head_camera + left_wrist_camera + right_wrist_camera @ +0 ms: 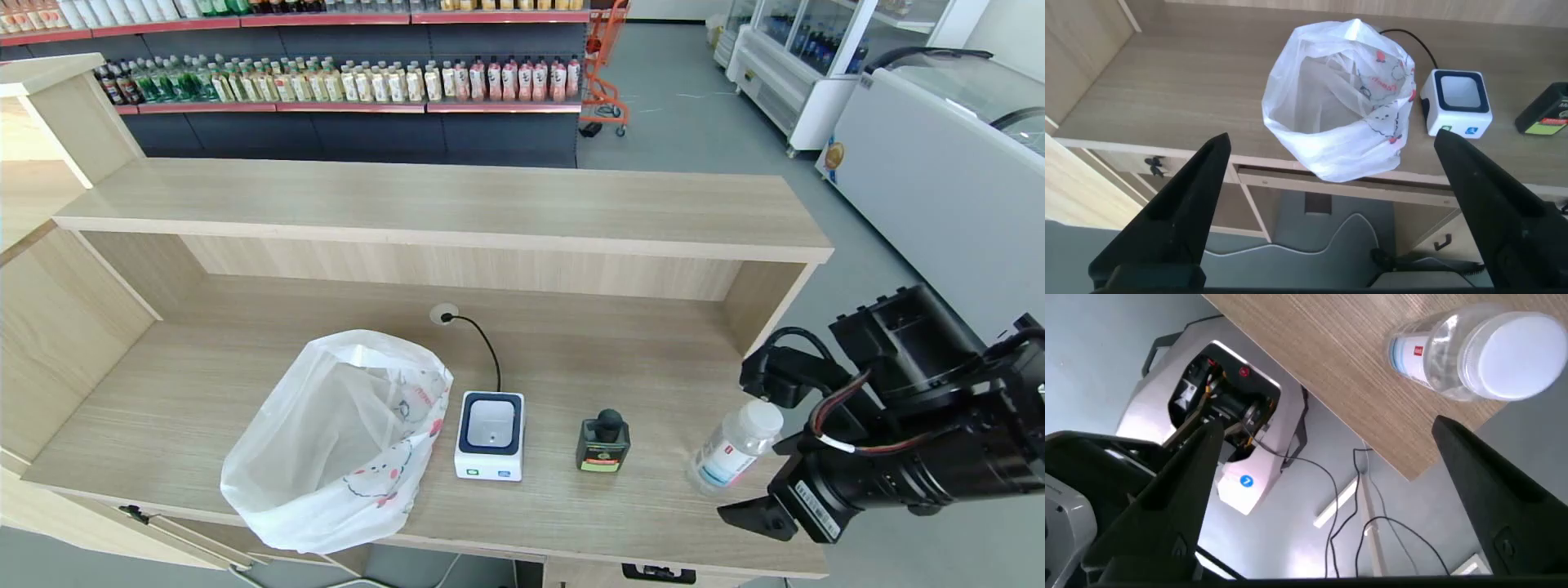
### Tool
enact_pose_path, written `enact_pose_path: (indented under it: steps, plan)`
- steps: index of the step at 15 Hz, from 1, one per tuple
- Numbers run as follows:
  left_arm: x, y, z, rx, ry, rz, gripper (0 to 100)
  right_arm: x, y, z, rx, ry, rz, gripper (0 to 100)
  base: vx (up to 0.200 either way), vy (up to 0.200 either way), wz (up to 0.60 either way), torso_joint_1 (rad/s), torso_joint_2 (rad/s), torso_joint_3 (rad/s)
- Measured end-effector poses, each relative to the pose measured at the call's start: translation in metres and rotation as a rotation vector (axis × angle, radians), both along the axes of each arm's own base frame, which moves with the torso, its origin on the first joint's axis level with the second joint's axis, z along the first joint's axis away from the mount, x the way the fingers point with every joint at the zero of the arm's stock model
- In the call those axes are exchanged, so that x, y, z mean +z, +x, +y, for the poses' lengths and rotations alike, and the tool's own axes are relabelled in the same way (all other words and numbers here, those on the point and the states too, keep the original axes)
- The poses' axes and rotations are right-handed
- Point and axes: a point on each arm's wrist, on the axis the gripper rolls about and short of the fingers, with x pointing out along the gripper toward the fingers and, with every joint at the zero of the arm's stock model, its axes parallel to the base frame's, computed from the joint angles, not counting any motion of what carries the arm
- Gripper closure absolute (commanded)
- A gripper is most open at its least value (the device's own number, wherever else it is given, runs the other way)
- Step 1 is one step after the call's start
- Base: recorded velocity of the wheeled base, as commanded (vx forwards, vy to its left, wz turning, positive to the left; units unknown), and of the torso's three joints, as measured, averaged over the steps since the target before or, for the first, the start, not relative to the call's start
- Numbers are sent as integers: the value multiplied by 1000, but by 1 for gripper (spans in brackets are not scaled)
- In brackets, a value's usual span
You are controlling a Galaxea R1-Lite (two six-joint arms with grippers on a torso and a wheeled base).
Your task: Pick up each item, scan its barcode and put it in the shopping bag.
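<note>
The pale wood-grain surface (204, 392) is a checkout counter with a raised ledge (441, 204) running along its back. Toward its left end stands the white plastic shopping bag (343, 441), its mouth open and facing up, close to the front edge. Just to the right of the bag sits the small white barcode scanner (490, 433) with its dark window facing up. A black cable (486, 343) curves from the scanner back to a round hole in the wood.

Further right, apart from the scanner, a squat dark bottle (603, 443) with a black cap stands upright. Near the right end is a clear bottle (735, 445) with a white cap and a pale label.

The right gripper (1324, 429) hangs off the right end of the surface beside that clear bottle, fingers spread wide and touching nothing. The left gripper (1333, 137) sits out in front of the surface, facing the bag, fingers likewise wide apart with nothing held.

Beyond the counter, red-edged shelves (351, 82) hold rows of bottled drinks. An orange trolley (604, 73) stands on the grey floor (702, 122) beside them. A white chest freezer (922, 180) and glass-fronted coolers (800, 65) line the right side of the room.
</note>
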Motion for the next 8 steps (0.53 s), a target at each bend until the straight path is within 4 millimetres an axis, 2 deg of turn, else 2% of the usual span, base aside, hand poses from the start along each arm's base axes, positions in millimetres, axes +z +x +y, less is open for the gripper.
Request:
enact_pose_path:
  steps: [8]
  plan:
    - [0,0,0,0,0,0,0,-42,42,31,66,-31,-39,0,0,0,0,0,0,0]
